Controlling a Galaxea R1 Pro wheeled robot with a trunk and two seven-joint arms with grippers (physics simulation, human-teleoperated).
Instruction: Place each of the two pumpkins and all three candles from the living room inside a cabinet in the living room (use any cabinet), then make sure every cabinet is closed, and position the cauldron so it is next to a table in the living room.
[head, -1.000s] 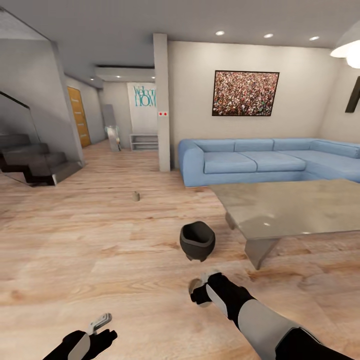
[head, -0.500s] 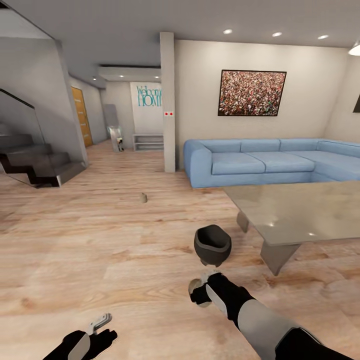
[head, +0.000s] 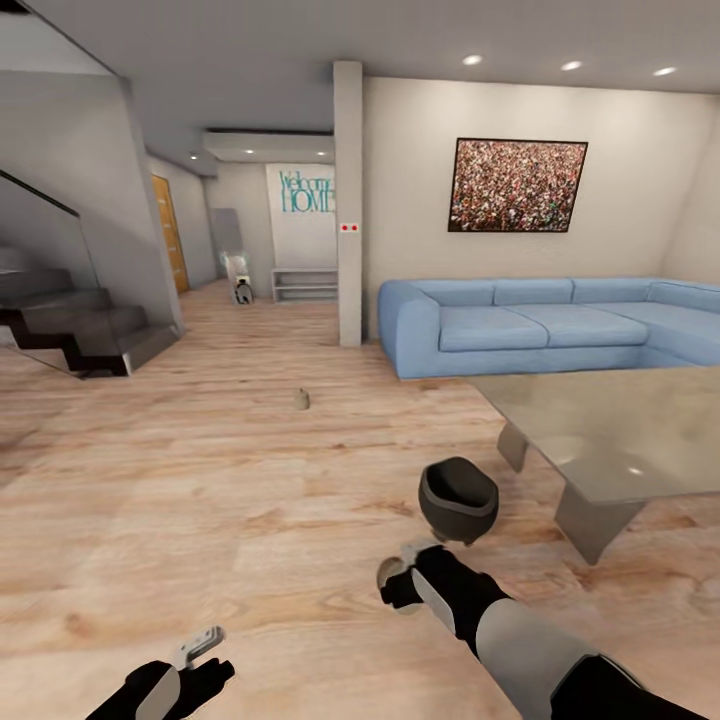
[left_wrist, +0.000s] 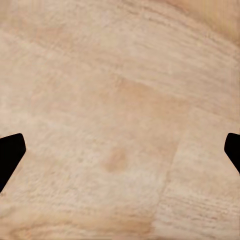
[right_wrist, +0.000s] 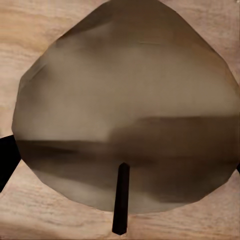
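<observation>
Camera panned left, right tool (head: 392, 583) gripping candle (right_wrist: 125, 110)

Stood just ahead of the right gripper (head: 392, 583): cauldron (head: 458, 498), with table (head: 610, 430) close beside. Lay open to the left: bare floor (head: 200, 500), 1 candle (head: 302, 399) far off.

**One readable sign — on the far hallway wall**

From my seat at the controls I can read just one piece of lettering: a white wall panel (head: 305, 215) just left of the grey pillar (head: 349, 200), printed in teal. Its top line reads "Welcome" in thin script, cut off at the pillar's edge; below it, "HOME" in capitals, also partly cut off. On the pillar itself sits a small white plate with two red dots (head: 349, 228) — no letters legible there. Both wrist views give me no text.
</observation>
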